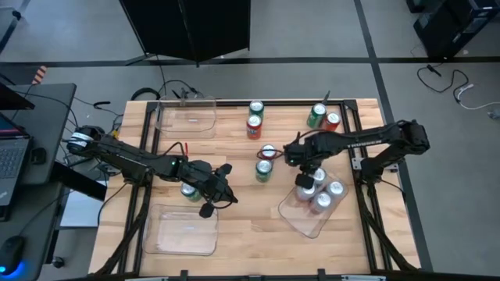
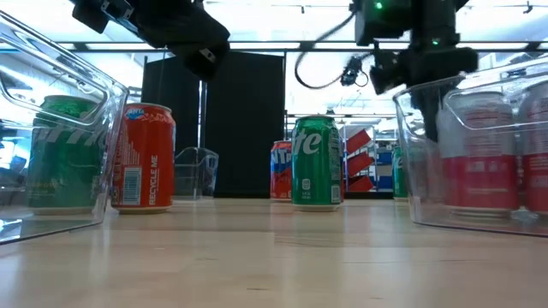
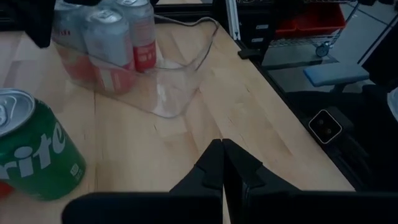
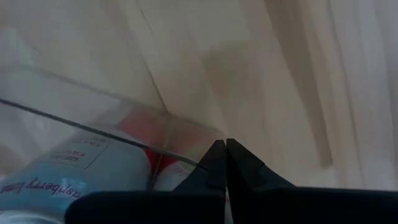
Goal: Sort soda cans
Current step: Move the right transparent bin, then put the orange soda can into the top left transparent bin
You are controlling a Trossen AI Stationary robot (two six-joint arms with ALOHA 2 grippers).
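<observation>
**Operator:** Where are my grippers standing, and are they carrying anything?

**Legend:** Your left gripper [image 1: 221, 190] is hovering over the wooden table [image 1: 242, 242], left of centre, fingers pressed together on nothing. Your right gripper [image 1: 301, 170] is hanging at the far edge of the clear plastic rectangular tray on the right [image 1: 301, 222], fingers likewise closed and empty.

**Operator:** And the cans?

**Legend:** Silver-white cylindrical cans with red marks [image 1: 319, 191] are standing upright inside that right tray, grouped together; you are looking at three or four, the count being unclear under the arm. One green can [image 1: 189, 191] is sitting just beside your left gripper, partly hidden by the arm. A green can [image 1: 264, 170] and a red-marked can [image 1: 268, 153] are standing mid-table, between the two arms. Farther back, a green-and-red pair [image 1: 255, 119] is standing touching, and a second green-and-red pair [image 1: 323, 118] is standing near the far right edge. Two other clear trays, one far left [image 1: 187, 117] and one near left [image 1: 181, 234], are holding no cans.
</observation>
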